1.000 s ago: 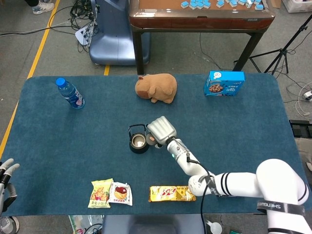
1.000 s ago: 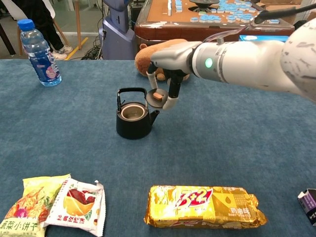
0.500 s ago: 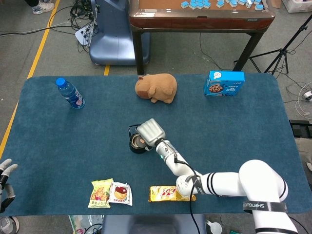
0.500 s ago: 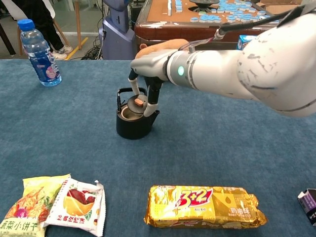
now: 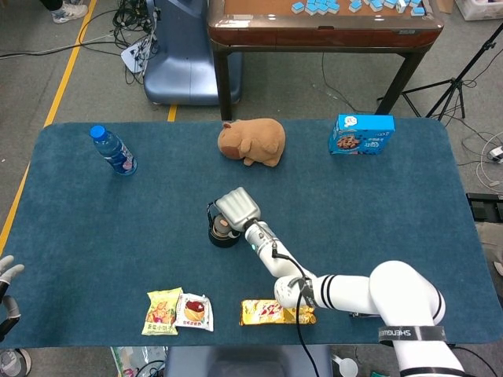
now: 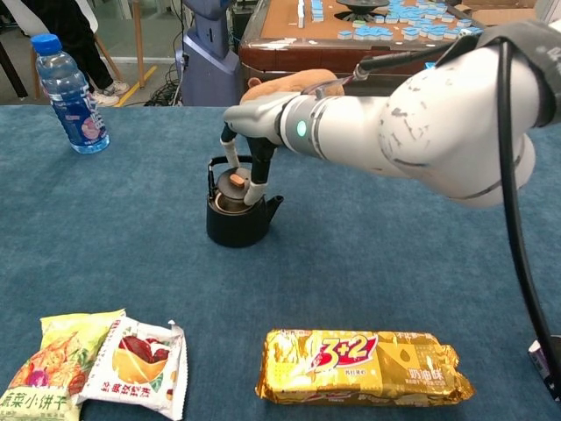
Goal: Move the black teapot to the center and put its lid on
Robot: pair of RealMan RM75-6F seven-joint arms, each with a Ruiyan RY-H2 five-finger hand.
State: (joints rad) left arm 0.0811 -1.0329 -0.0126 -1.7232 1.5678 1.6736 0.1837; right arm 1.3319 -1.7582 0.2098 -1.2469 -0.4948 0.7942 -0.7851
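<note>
The black teapot stands upright near the middle of the blue table, handle raised and spout toward the right. My right hand hovers directly over it, fingers pointing down. It pinches the small lid, brown knob up, right at the pot's mouth inside the handle loop. Whether the lid is seated I cannot tell. Of my left hand several fingers show at the table's front left edge.
Water bottle at the back left. Brown plush behind the teapot, blue box at the back right. Two snack packets and a yellow biscuit pack lie along the front edge.
My right hand has carried the lid leftward from beside the spout to over the pot's mouth and lowered it. My left hand has slid further out of frame.
</note>
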